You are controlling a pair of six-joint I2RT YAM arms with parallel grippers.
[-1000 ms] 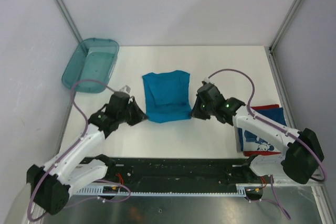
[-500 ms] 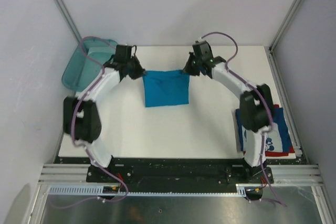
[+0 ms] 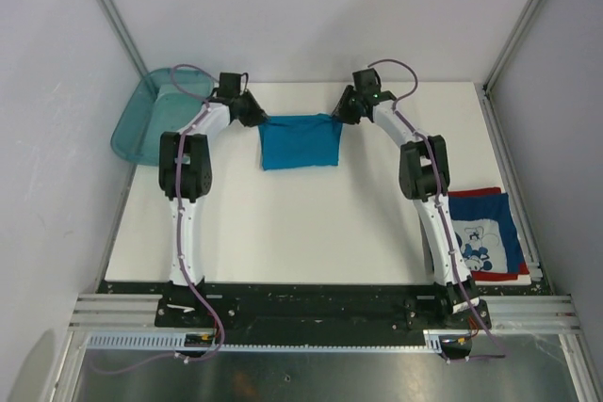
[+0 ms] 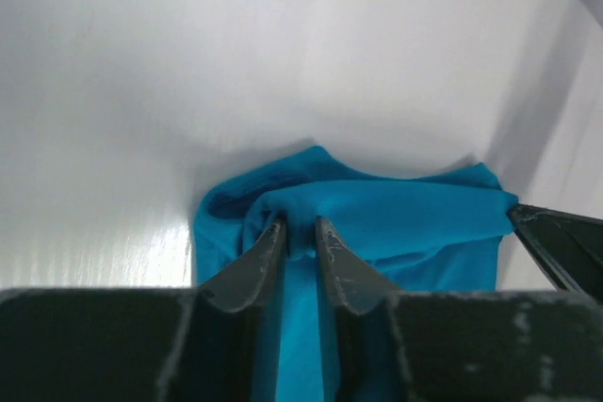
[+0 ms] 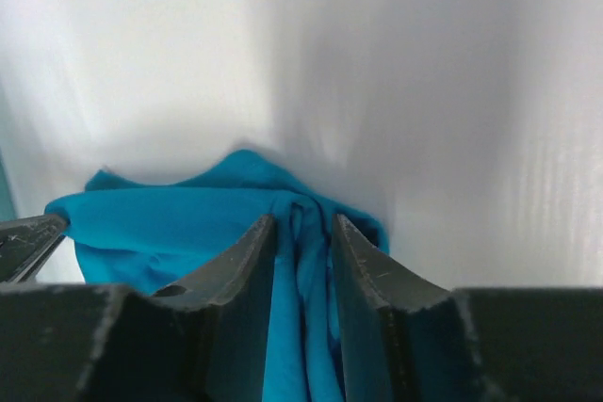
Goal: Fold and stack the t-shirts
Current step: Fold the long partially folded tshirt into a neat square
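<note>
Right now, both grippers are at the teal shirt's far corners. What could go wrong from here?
1. The teal-blue t-shirt is bunched between the fingers of the left gripper and right gripper; pulling back could snag it and drag the fold open.
2. The left arm lies close beside the translucent teal bin; retracting may bump it.
3. The right arm runs along the folded printed t-shirt; a sweep back could scuff it askew.
</note>
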